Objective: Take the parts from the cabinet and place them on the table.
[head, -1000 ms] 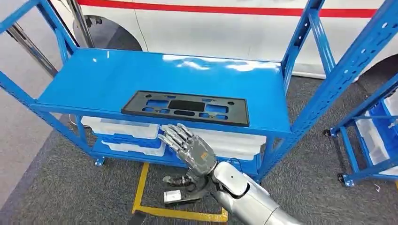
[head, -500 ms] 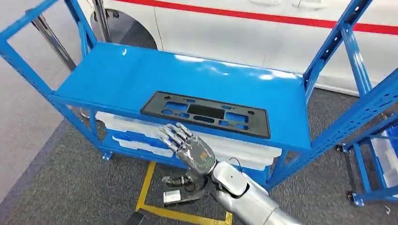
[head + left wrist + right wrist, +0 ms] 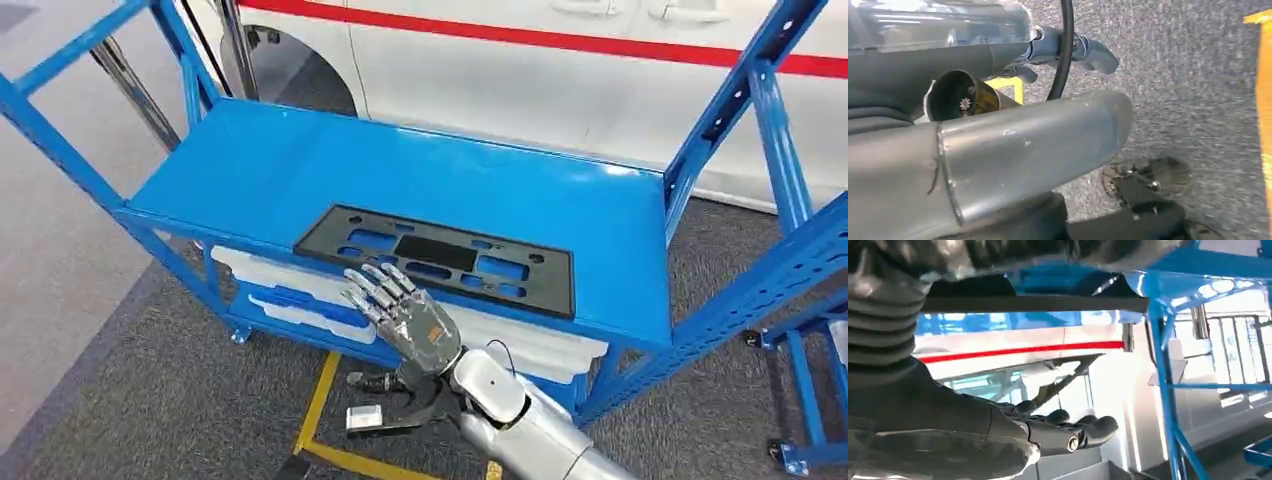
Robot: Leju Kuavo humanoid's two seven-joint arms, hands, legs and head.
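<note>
Closest in, the robot's right arm (image 3: 520, 420) rises from below, and the right hand (image 3: 405, 318) at its end is raised in front of the blue rack with its fingers (image 3: 372, 285) stretched out and apart, holding nothing. The fingertips sit just short of the shelf's front edge, near the black part but not touching it. From the camera at that wrist the dark fingers (image 3: 1083, 432) lie side by side, extended, under the blue frame. The left hand (image 3: 998, 155) hangs low over the grey carpet (image 3: 1198, 100), its thick grey thumb running across the wrist picture; whether those fingers are apart or together I cannot tell. Just past the right hand, the flat black part (image 3: 435, 258), a long plate with several cut-out openings, lies flat on the blue shelf (image 3: 330, 165), close to the front edge and a bit right of centre. Under that shelf sit white trays (image 3: 290, 275) on a lower level. On the floor by the rack runs a yellow tape line (image 3: 318, 405). Behind the rack stands a white vehicle (image 3: 560, 90) with a red stripe (image 3: 600, 42).
</note>
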